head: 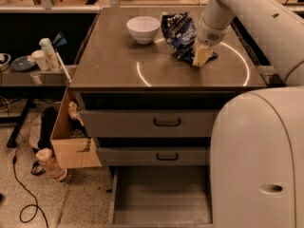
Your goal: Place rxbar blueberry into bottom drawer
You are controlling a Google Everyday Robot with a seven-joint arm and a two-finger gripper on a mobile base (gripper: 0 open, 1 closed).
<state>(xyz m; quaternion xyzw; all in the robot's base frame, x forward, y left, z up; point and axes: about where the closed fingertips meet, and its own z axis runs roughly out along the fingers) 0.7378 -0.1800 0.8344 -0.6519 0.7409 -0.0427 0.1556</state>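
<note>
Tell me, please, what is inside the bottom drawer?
Only bare grey floor shows in the bottom drawer; the robot's body hides its right edge. The end effector is at the chip bag on the cabinet top.

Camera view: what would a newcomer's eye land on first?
The robot's white arm sweeps in from the right, with the tool down on the countertop at the near edge of a crinkled blue-and-white chip bag, right of a white bowl. Below, the bottom drawer stands pulled out, showing its grey floor, while the two upper drawers are shut.
</note>
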